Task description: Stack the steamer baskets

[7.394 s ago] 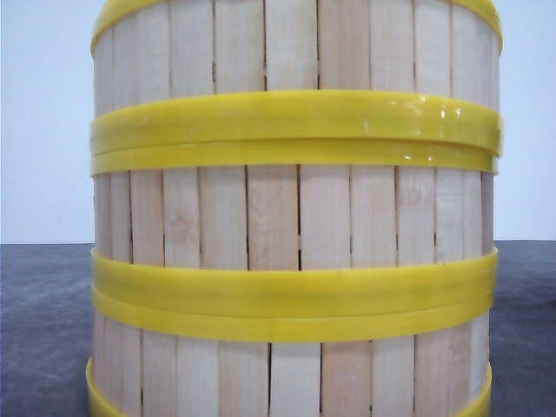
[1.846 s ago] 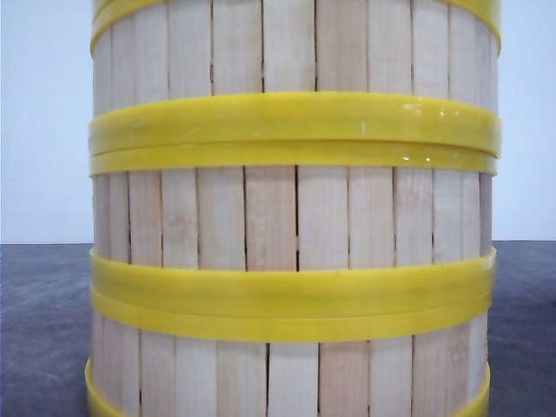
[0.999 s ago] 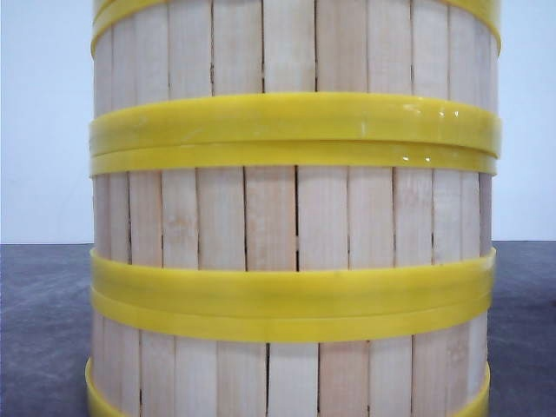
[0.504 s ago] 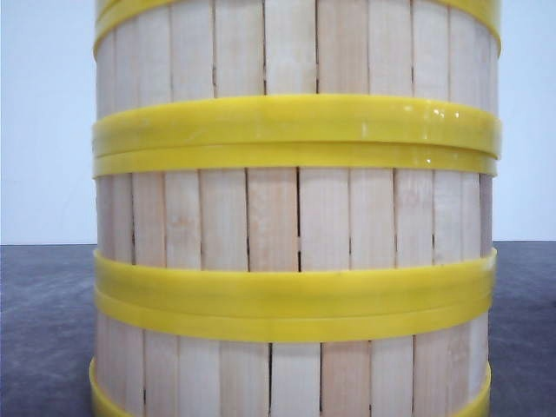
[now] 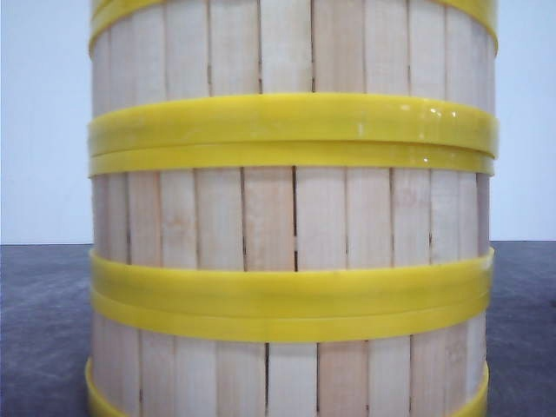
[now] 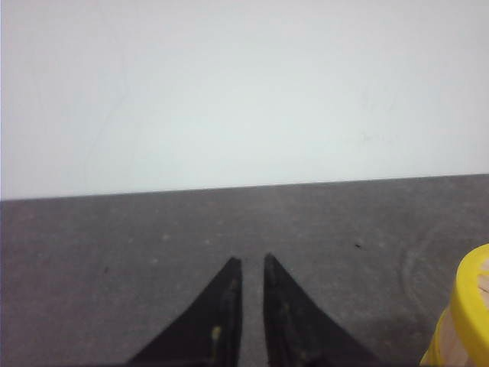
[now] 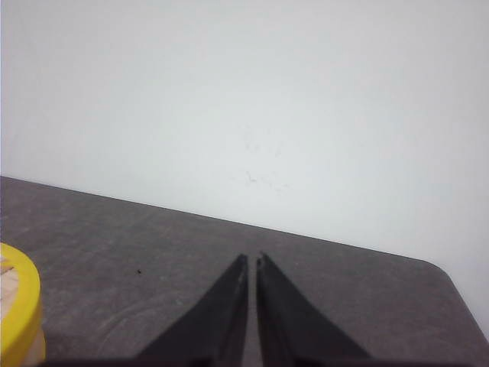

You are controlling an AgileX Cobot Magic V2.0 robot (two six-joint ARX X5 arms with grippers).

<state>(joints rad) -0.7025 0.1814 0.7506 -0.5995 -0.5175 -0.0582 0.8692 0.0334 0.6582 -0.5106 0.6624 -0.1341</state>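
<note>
Three steamer baskets stand stacked in one column close to the front camera: the top basket (image 5: pixel 295 43), the middle basket (image 5: pixel 295 217) and the bottom basket (image 5: pixel 295 378), with their yellow rims meeting. Neither gripper shows in the front view. My left gripper (image 6: pixel 252 260) hovers low over the dark table, shut with only a thin slit and nothing held; a yellow basket rim (image 6: pixel 467 313) sits off to its side. My right gripper (image 7: pixel 253 258) is likewise shut and empty, apart from a basket rim (image 7: pixel 17 310) at the frame's edge.
The dark grey table (image 5: pixel 43 330) stretches on both sides of the stack, up to a white wall (image 5: pixel 43 122). In the right wrist view the table's rounded corner (image 7: pixel 439 271) lies ahead of the fingers.
The stack appears a few pixels further left in the front view than half a second ago; otherwise it looks the same.
</note>
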